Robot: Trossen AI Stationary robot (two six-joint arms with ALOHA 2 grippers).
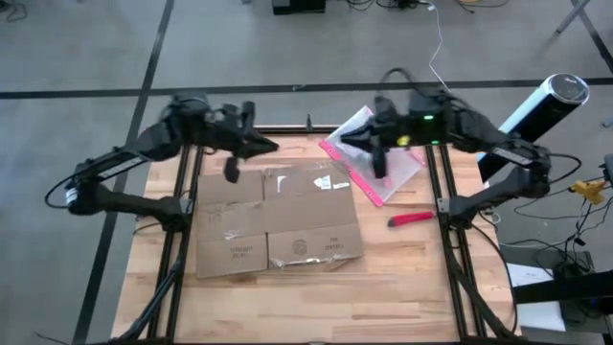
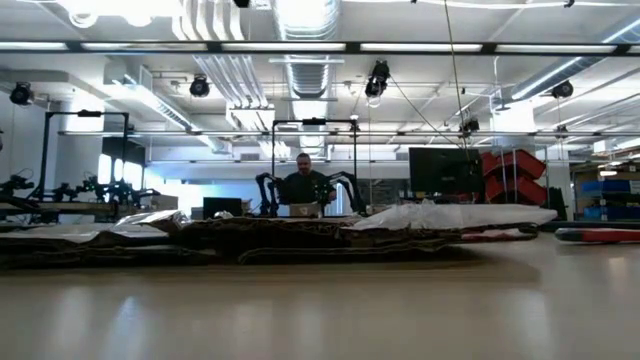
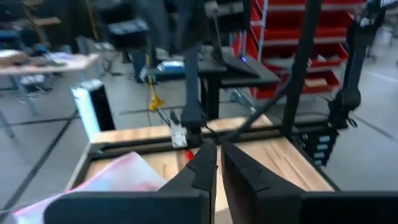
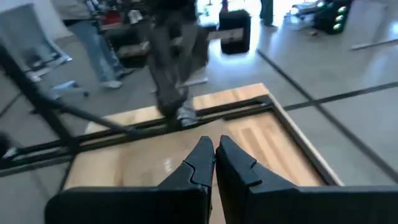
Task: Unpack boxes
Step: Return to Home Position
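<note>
One cardboard box (image 1: 278, 225), flattened, lies at the middle of the surface (image 1: 402, 287); unpacking looks done. Beside it, toward the right, rest a pink-edged pouch (image 1: 397, 174) and a red item (image 1: 412, 219) I cannot identify. My left pincer (image 3: 219, 165) hangs over the box's far edge and my right pincer (image 4: 215, 152) over the pouch, both clenched on nothing. Step in hand, as I judge: return to rest. Next move: fold both arms back, clear of the box. From table height the box shows edge-on only.

A grey floor (image 1: 86, 48) crossed by dark lines (image 1: 153, 57) surrounds the wooden tabletop (image 1: 402, 287). Beyond it, bright strip lights (image 2: 120, 10) and ducts (image 2: 305, 15) hang over red shelving (image 3: 273, 62), a dark monitor (image 2: 445, 170) and a distant person (image 2: 303, 185).
</note>
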